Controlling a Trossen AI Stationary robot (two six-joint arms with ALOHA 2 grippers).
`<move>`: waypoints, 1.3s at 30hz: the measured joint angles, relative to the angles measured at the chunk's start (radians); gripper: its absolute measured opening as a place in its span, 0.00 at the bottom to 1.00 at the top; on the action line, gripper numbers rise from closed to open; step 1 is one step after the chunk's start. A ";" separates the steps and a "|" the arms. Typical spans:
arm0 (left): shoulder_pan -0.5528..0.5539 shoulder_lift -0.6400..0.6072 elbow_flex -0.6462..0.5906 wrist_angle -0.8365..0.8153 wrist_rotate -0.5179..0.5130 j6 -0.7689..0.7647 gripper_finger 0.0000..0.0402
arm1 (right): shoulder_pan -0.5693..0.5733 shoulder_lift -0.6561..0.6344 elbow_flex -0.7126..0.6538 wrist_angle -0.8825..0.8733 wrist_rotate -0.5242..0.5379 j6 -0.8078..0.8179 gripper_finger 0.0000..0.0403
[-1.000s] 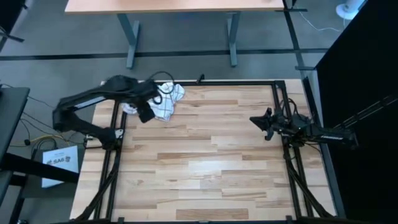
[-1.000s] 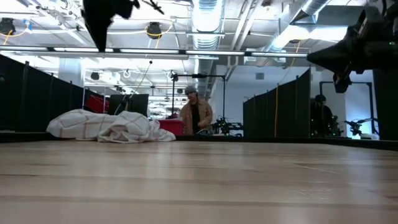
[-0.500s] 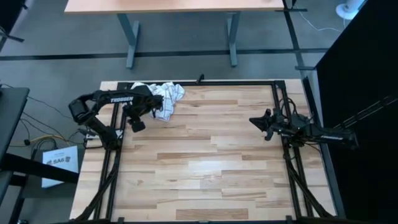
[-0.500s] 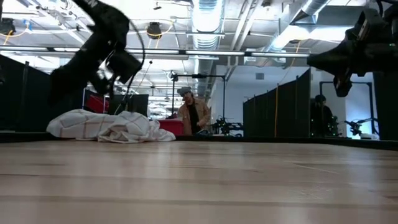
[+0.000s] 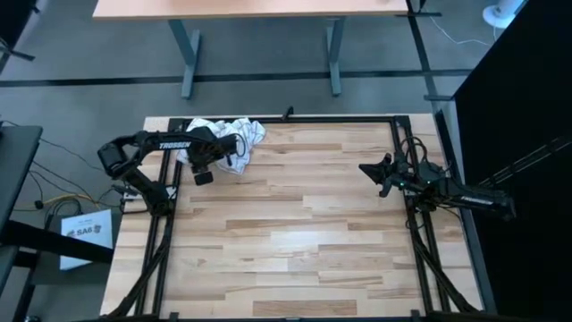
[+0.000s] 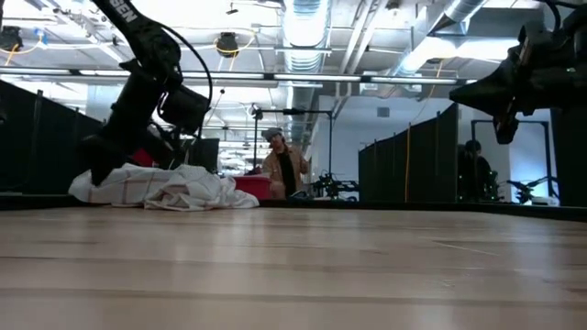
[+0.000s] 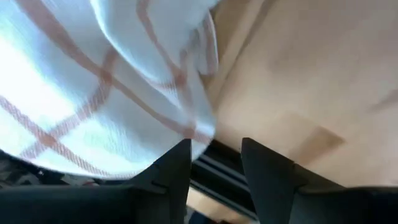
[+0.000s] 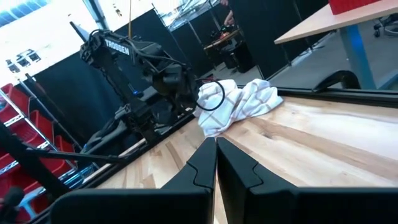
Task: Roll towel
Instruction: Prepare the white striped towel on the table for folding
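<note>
Towel (image 5: 234, 141): crumpled at far-left table corner, unrolled. My left gripper (image 5: 202, 172) beside it, fingers apart, empty, positioned for edge grab. Right gripper (image 5: 379, 173) pinched closed, waiting.

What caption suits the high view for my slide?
Left gripper lowered beside the crumpled towel at the table's far-left corner; right gripper waits opposite.
</note>
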 joint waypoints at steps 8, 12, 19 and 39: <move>0.056 0.015 -0.062 0.103 -0.027 0.058 0.32 | -0.002 0.000 0.000 -0.001 0.000 0.018 0.00; 0.070 0.020 -0.109 0.168 -0.045 0.076 0.32 | -0.004 0.000 0.000 -0.001 0.000 0.014 0.00; 0.069 0.020 -0.108 0.213 -0.054 0.100 0.08 | -0.010 0.000 0.000 0.000 0.001 0.002 0.00; -0.145 0.020 0.475 -0.161 0.544 0.051 0.00 | 0.070 0.054 0.109 0.063 -0.001 -0.018 0.00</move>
